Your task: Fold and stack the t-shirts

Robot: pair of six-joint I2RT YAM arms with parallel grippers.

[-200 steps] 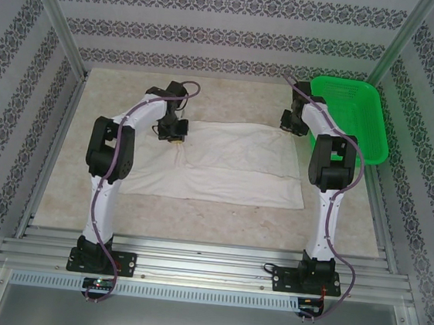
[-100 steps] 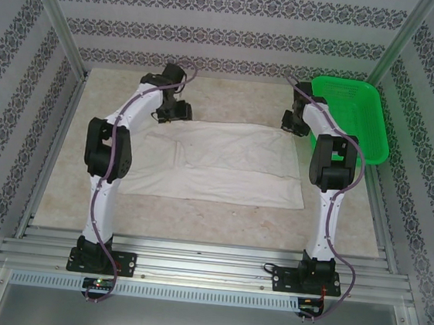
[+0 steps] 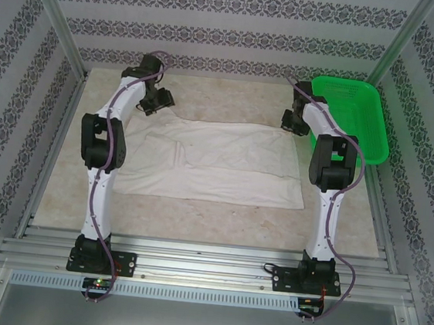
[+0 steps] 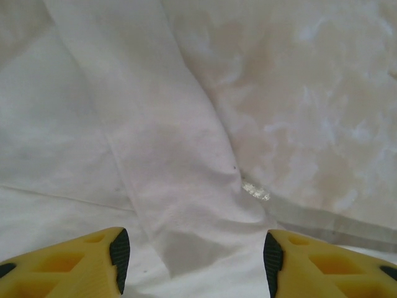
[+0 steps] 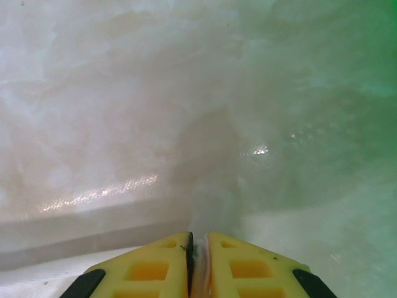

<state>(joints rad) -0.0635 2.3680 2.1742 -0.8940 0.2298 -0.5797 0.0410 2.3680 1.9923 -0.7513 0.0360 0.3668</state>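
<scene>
The left gripper (image 4: 192,264) hangs spread, its yellow fingers apart over soft, creased cloth; the right gripper (image 5: 198,264) pinches a thin sliver of white fabric. The t-shirt (image 3: 217,162) lies spread mid-frame on the marbled surface (image 3: 195,218), a green mesh basket (image 3: 354,115) at upper right

One t-shirt (image 3: 217,162) lies spread flat mid-table (image 3: 196,215), its long side running left to right. The basket (image 3: 358,123) sits at the far right corner, just beside the shirt's right end. The left gripper (image 3: 155,102) is over the shirt's far left corner. The right gripper (image 3: 289,123) is at its far right corner, between shirt and basket. Bare table lies in front of the shirt, toward the arm bases.
</scene>
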